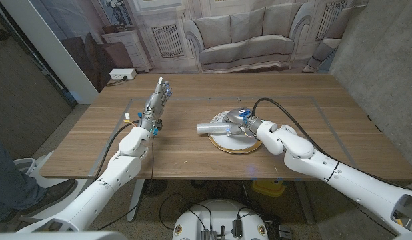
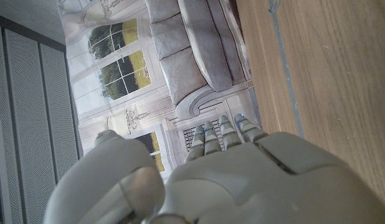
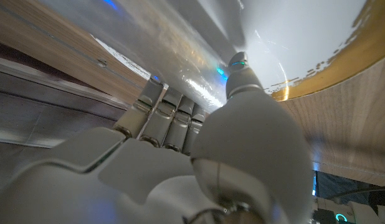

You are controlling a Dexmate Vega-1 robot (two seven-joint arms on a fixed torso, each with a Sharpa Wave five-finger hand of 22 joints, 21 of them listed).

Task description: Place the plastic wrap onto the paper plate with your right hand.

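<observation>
1. My right hand [image 1: 248,124] grips the plastic wrap [image 1: 218,127], fingers [image 3: 160,115] curled against the roll.
2. The roll lies across the paper plate [image 1: 234,144], its end overhanging the rim toward 9 o'clock.
3. My left hand [image 1: 157,100] stands apart at 9 o'clock on the bench [image 1: 193,93], fingers extended, holding nothing.

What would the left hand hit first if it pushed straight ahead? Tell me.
Probably nothing on the table: the left hand points toward the table's far edge, with bare wood ahead. Beyond lies the sofa backdrop, though depth is unclear.
</observation>
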